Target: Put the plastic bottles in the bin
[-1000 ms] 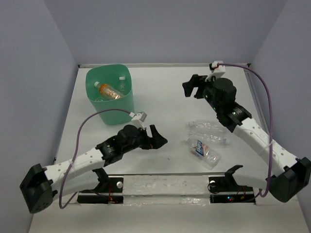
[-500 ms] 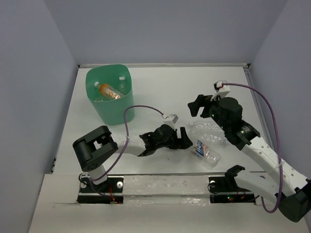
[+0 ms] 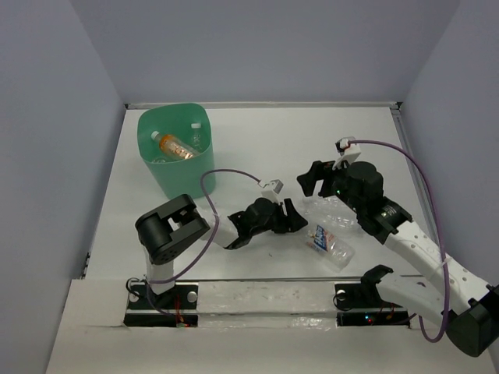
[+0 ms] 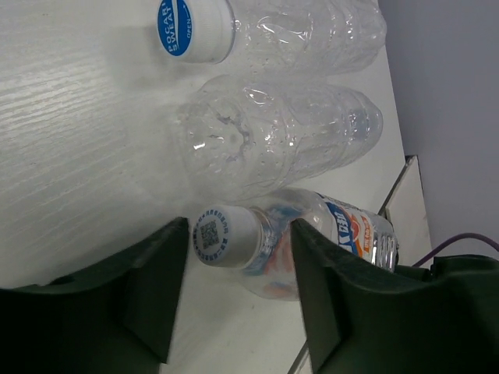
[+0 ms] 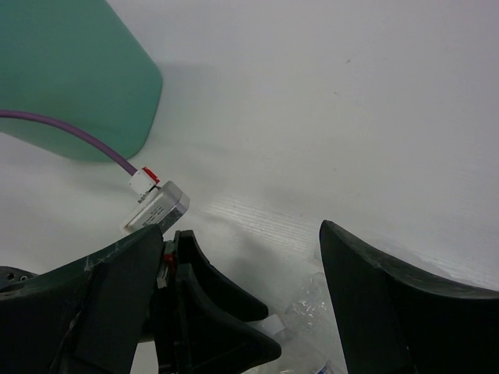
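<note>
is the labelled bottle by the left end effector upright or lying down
Lying down: the labelled bottle rests on its side on the table, its cap toward the camera.

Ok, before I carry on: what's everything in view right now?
bin: one, mint green, far left of the table
orange bottle: one, white cap, lying inside the bin
clear bottle: one seen, white cap, in the bin beside it
labelled bottle: one, clear, white cap, on the table right of centre
bare bottle: one, clear, lying next to it
blue-capped bottle: one, clear, beyond those
cables: two, purple, one per arm
left pincer: black, open, fingers either side of the labelled bottle's cap
right pincer: black, open, empty
</note>
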`<state>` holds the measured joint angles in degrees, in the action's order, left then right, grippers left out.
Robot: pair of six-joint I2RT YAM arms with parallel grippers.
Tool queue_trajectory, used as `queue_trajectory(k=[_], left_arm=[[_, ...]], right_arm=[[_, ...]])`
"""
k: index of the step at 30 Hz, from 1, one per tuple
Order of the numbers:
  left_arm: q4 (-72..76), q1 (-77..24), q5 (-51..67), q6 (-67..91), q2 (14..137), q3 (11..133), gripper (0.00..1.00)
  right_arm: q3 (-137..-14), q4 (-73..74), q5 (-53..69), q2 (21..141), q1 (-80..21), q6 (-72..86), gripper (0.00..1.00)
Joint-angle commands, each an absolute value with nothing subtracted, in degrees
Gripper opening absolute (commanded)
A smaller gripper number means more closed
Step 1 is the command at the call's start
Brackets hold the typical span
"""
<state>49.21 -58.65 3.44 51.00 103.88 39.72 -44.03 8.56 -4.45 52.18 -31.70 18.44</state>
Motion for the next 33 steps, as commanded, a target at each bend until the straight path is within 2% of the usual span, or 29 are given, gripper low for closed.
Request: queue_trajectory(k=[1,5,8,14,16,17,18,24,30,33], left_arm=[[56.0,-58.4,4.3,51.6,105.4,39.1,0.61],[56.3,-58.1,5.0,51.9,106.1,38.5,0.59],[57.0,-57.9,5.8,52.8,106.7,38.1,0.48],[59.2,-57.7,7.2,53.9,107.8,37.0,0.46],[60.1,-57.6,7.1,54.2,107.8,36.3,0.37],[60.6,-57.5,7.0,54.6,107.5,35.8,0.35],[60.9,-57.5,6.9,54.6,107.2,35.5,0.28],[60.7,-56.7,5.6,54.0,102.8,32.7,0.11],[57.2,-56.2,4.7,51.7,96.7,30.7,0.0],[52.8,-56.2,2.8,49.3,92.0,30.1,0.0]], right_arm=[[-43.6,5.3,-3.8,51.5,-31.7,18.5,0.87],[-43.7,5.3,-4.1,51.7,-31.7,18.6,0.87],[-43.5,5.1,-4.5,51.7,-31.7,18.8,0.87],[-42.9,5.1,-4.8,51.3,-31.7,19.0,0.87],[-42.8,5.1,-4.9,51.2,-31.7,19.2,0.87],[-42.8,5.1,-4.9,51.2,-31.7,19.2,0.87],[-42.7,5.0,-4.8,51.2,-31.7,19.2,0.87],[-42.3,5.8,-4.6,50.5,-31.7,19.2,0.87],[-42.5,8.9,-3.3,49.7,-31.7,18.9,0.86],[-42.3,9.5,-3.1,48.3,-31.7,19.1,0.86]])
